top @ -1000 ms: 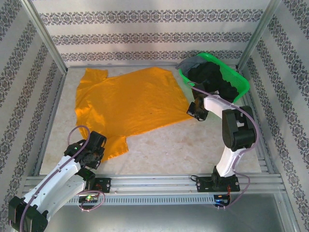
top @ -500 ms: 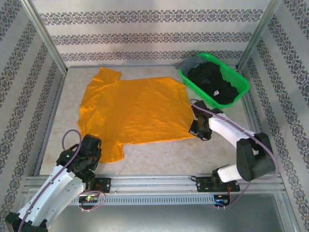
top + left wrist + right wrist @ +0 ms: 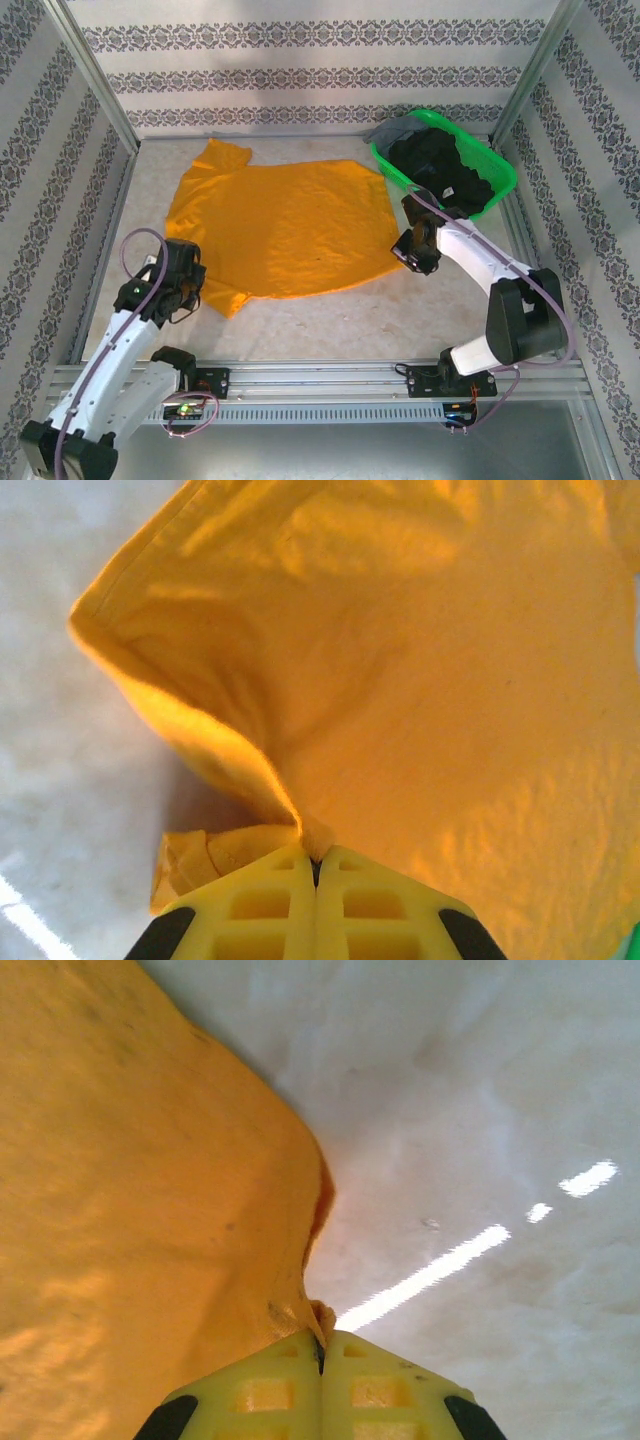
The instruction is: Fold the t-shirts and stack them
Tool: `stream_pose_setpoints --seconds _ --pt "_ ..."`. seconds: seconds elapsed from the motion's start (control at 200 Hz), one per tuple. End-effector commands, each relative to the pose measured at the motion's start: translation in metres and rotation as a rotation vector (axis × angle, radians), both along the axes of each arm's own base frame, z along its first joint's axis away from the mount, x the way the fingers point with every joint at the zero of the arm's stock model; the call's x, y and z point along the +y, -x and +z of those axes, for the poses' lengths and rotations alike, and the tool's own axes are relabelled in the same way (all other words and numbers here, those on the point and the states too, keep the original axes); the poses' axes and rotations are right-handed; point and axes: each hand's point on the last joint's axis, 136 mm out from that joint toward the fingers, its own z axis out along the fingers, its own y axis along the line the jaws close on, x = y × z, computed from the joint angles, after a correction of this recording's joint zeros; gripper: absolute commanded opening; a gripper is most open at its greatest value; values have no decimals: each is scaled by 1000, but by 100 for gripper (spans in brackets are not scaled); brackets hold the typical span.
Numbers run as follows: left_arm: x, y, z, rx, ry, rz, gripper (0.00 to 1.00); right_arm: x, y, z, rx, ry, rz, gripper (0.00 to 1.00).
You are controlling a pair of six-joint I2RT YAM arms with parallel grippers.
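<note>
- Left gripper (image 3: 315,865), now farther from the table's (image 3: 340,320) near edge than before, pinches the orange shirt (image 3: 280,225) by its near-left sleeve.
- Right gripper (image 3: 320,1350) pinches its near-right corner.
- Dark shirts (image 3: 445,170) fill the far-right basket (image 3: 505,180).

Bright even light; glare streaks on table (image 3: 500,1110)

Soft matt orange cloth t-shirt (image 3: 280,225), smooth yellow plastic fingers (image 3: 260,908), pale glossy table (image 3: 480,1110) beside the right gripper (image 3: 321,1355), shiny green plastic basket (image 3: 508,180) beyond it
</note>
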Motion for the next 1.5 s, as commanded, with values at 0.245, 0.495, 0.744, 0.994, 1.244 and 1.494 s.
stream_pose_setpoints --seconds 0.245,0.495,0.744,0.994,1.244,1.494 --pt "5 -74 53 -183 -2 -107 0 -1 -42 23 -25 -12 -135 0" --pt "16 -99 56 -179 -28 -132 0 -1 -76 27 -55 6 -144 0" --pt "35 -125 69 -225 -67 -135 0 0 -103 27 -74 30 -128 0" --pt "38 -154 72 -242 -69 -204 0 2 -120 21 -73 24 -132 0" --pt "44 -170 59 -203 -91 -244 0 2 -129 15 -61 30 -134 0" --pt "52 -184 52 -183 -106 -252 0 3 -138 9 -53 35 -133 0"
